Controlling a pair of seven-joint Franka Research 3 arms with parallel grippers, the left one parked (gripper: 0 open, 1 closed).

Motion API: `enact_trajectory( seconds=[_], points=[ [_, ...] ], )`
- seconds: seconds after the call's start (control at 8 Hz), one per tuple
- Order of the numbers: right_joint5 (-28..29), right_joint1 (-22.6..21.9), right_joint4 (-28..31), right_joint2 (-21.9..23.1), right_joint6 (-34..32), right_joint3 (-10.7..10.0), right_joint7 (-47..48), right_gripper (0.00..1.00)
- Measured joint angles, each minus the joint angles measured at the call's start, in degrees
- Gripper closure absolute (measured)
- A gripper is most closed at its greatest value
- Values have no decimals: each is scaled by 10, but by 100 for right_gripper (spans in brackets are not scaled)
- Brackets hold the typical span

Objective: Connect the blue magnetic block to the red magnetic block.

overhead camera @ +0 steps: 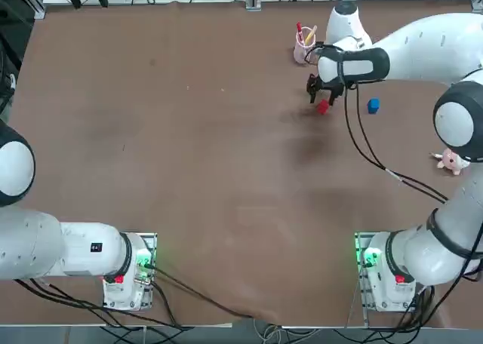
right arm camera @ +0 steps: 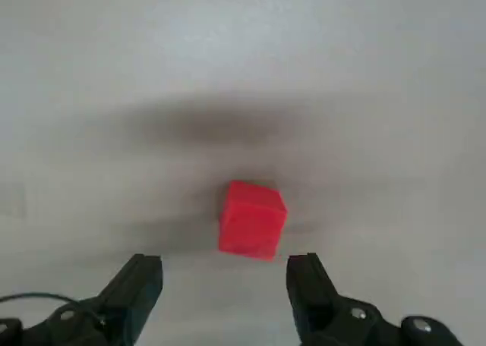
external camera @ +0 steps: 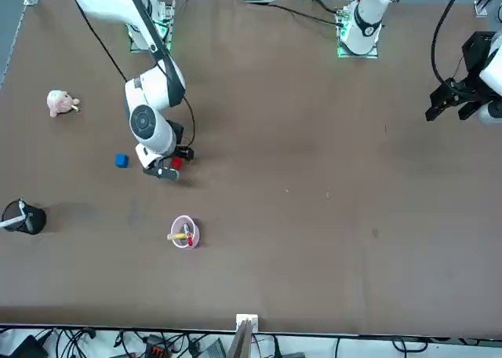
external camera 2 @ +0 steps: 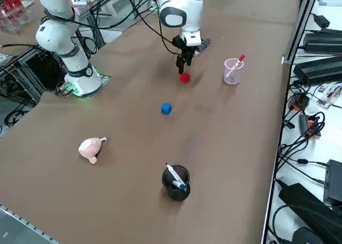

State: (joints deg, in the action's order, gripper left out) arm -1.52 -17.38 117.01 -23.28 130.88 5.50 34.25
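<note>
**Open right gripper poised over the red cube, blue cube apart**

The right gripper [overhead camera: 323,93] hung just above the brown tabletop [overhead camera: 189,148], its two black fingers [right arm camera: 137,289] spread wide and holding nothing. In the wrist view the tiny bright red magnetic cube [right arm camera: 253,218] lay flat on the table just beyond the fingertips, roughly centred on the gap between them and touched by neither.

Seen from overhead, the red cube [overhead camera: 323,107] sat at about 6 o'clock from the gripper, right beside it. The tiny bright blue magnetic cube [overhead camera: 373,105] rested on the table at about 3 o'clock from the red one, clearly apart and not joined to it. A clear plastic cup [overhead camera: 304,51] holding a slim red pen and a yellow stick stood near, at about 11 o'clock from the red cube.

A small pink soft toy [overhead camera: 450,161] lay at about 4 o'clock from the blue cube. In the right side view a black cup [external camera 2: 176,183] with pens stood well away from both cubes.
</note>
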Motion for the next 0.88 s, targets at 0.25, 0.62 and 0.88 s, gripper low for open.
enact_trajectory(
  seconds=[0.25,0.62,0.88],
  points=[
    [0,0,1,1,-16,-2,17,0],
    [0,0,1,4,-32,-3,71,0],
    [0,1,1,4,-22,-4,82,0]
  ],
)
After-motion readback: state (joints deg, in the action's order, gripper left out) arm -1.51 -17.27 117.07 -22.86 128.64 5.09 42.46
